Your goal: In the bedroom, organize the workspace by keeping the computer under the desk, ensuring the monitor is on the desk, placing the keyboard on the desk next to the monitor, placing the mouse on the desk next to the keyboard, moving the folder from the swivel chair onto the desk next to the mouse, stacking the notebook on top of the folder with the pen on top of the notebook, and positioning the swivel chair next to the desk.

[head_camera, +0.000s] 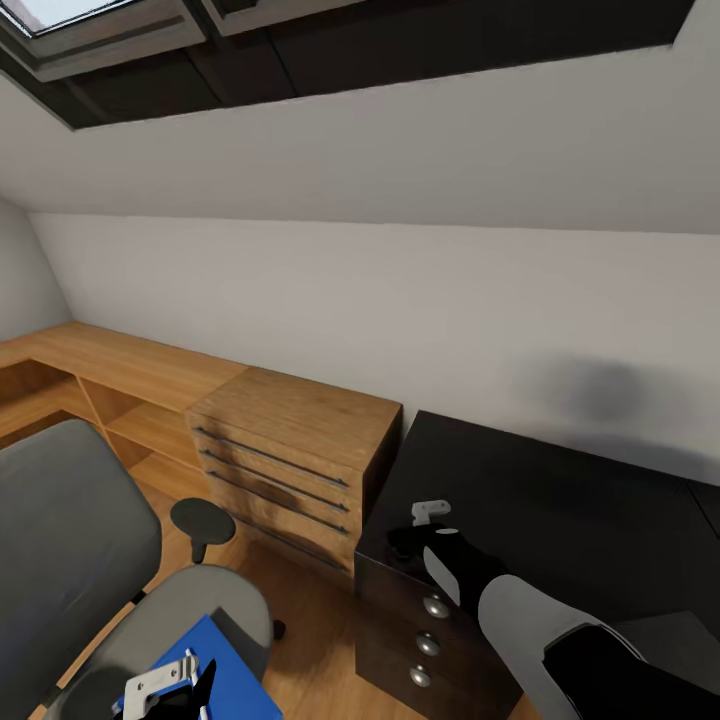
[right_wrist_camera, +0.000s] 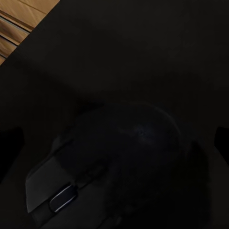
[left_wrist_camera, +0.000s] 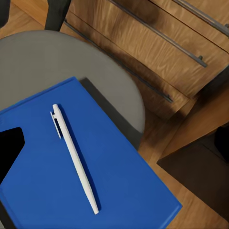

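The blue folder (left_wrist_camera: 119, 181) lies on the grey seat of the swivel chair (head_camera: 70, 560), with the white pen (left_wrist_camera: 74, 155) resting across it. My left gripper (head_camera: 172, 688) hovers open just above the folder (head_camera: 222, 650), and one dark finger (left_wrist_camera: 9, 150) shows beside the pen. My right gripper (head_camera: 418, 535) hangs over the near corner of the black desk (head_camera: 560, 510). In the right wrist view the dark mouse (right_wrist_camera: 119, 162) sits on the desk top between the spread fingers (right_wrist_camera: 9, 148), which do not touch it. The right gripper (right_wrist_camera: 114, 143) is open.
A light wooden drawer unit (head_camera: 290, 450) with a low shelf stands against the white sloped wall between chair and desk. Black drawers with round silver knobs (head_camera: 435, 606) sit under the desk corner. The chair's black armrest (head_camera: 203, 520) is close to the wooden drawers.
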{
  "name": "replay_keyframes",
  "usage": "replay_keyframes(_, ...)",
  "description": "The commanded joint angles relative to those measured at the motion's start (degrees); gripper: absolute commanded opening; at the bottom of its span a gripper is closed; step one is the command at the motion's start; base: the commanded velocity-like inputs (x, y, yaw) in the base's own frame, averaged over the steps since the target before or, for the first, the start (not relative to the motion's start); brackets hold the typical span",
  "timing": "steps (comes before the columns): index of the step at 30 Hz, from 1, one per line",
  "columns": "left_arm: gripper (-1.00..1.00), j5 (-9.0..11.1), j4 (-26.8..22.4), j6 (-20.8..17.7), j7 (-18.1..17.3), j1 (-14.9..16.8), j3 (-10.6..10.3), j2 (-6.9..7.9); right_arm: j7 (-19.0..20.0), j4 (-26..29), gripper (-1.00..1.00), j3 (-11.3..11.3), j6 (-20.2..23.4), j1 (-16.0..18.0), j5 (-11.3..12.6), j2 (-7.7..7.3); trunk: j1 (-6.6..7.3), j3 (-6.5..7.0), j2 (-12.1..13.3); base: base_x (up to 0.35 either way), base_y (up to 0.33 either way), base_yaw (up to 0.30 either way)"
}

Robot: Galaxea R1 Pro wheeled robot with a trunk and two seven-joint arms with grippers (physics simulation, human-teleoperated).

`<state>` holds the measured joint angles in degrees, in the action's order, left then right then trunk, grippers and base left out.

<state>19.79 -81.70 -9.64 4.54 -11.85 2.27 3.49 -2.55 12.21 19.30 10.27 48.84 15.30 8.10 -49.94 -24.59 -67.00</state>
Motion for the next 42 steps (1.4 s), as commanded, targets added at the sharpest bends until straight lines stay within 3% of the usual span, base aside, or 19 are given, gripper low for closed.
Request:
replay_keyframes(1,1.00,0.6,-0.1,-0.3,0.3,0.0,0.0,0.02,-0.3,0.1,1.00,0.5,0.3,0.0,0.5,-0.02,-0.01,-0.05,0.0,0.000,0.000,0.000)
replay_keyframes(6,1.00,0.6,-0.1,-0.3,0.3,0.0,0.0,0.02,-0.3,0.1,1.00,0.5,0.4,0.0,0.5,0.05,-0.01,-0.05,0.0,0.000,0.000,0.000)
replay_keyframes(11,1.00,0.6,-0.1,-0.3,0.3,0.0,-0.1,0.02,-0.3,0.1,1.00,0.5,0.4,0.0,0.5,0.07,-1.10,-0.95,-2.0,0.000,0.000,0.000)
replay_keyframes(20,1.00,0.6,-0.1,-0.3,0.3,0.0,0.0,0.02,-0.3,0.1,1.00,0.5,0.4,0.0,0.6,0.07,-1.10,-0.95,-2.0,0.000,0.000,0.000)
replay_keyframes(21,1.00,0.6,-0.1,-0.3,0.3,0.0,0.0,0.02,-0.3,0.1,-1.00,0.5,0.7,0.0,0.6,0.07,-1.10,-0.95,-2.0,0.000,0.000,0.000)
replay_keyframes(27,1.00,0.6,-0.1,-0.3,0.3,0.0,0.0,0.02,-0.3,0.1,-1.00,0.5,2.7,0.0,0.5,0.02,-1.10,-0.95,-2.0,0.000,0.000,0.000)
replay_keyframes(42,1.00,0.6,-0.1,-0.3,0.3,0.0,0.0,0.02,-0.2,0.2,-1.00,0.4,2.8,0.0,0.6,-0.01,-1.10,-0.95,-2.0,0.000,0.000,0.000)
